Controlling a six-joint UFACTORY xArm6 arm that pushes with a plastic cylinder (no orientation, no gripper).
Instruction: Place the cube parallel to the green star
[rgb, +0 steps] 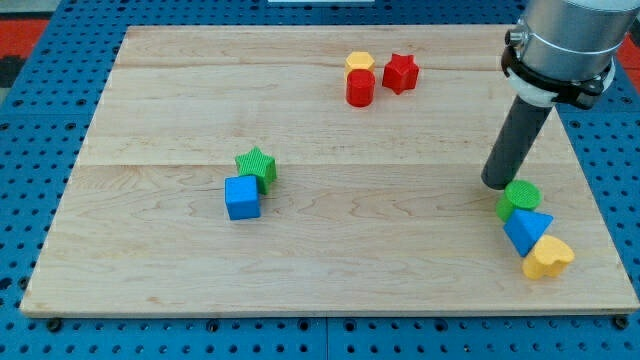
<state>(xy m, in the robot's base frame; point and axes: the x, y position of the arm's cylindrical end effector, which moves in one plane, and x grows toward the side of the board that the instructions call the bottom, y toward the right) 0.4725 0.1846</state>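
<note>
My tip (496, 183) has no pincer and holds nothing. It sits just above the green round block (520, 197), near the board's (150, 250) right edge. The blue cube (242, 198) touches the green star (257, 166), with lots of open wood around them.

We see the wooden board (330, 110) brightly and evenly lit, seemingly from above, with no harsh glare on the pale grain. Shadows stay short and soft: a faint one hugs the blue cube (242, 198), another pools at my tip (498, 184). Focus holds sharp across the view, and the board's edges look straight to us.
</note>
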